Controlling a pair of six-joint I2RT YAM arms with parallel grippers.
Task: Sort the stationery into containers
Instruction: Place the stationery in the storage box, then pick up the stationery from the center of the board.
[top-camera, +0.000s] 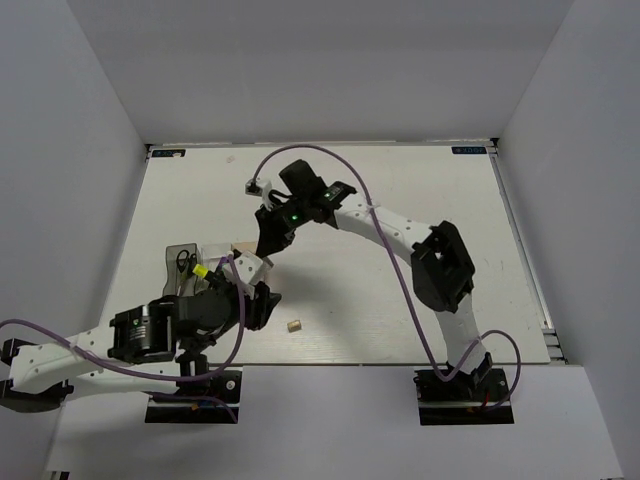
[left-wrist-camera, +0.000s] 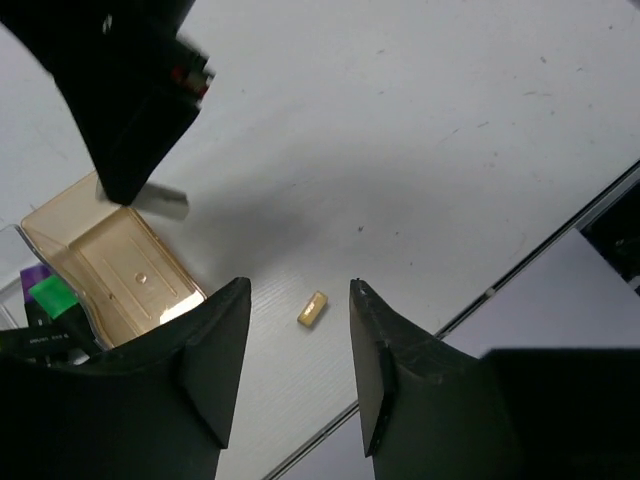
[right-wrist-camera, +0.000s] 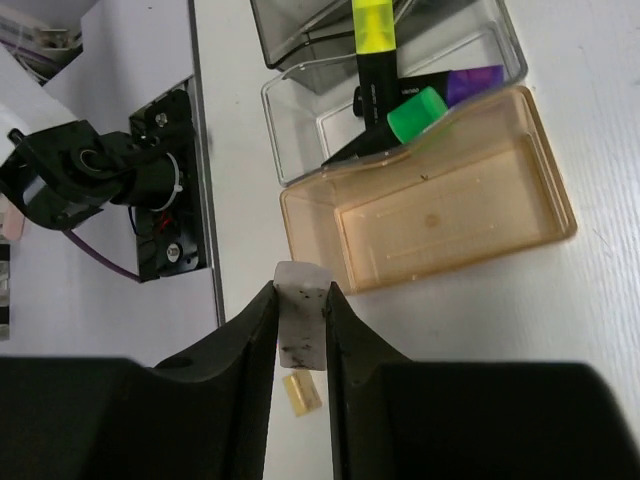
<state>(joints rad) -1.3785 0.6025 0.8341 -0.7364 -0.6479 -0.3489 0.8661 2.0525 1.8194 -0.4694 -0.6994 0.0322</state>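
Right wrist: right gripper, jaws pinching the grey bar at the tan box edge; early release could miss. Left gripper jaws half-open, empty.

Open table lay round the tan block; markers crowded the clear box; the right arm hung beside the tan box.

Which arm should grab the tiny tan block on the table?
Left. The left gripper hangs open over the tan block; the right gripper is busy holding the grey bar.
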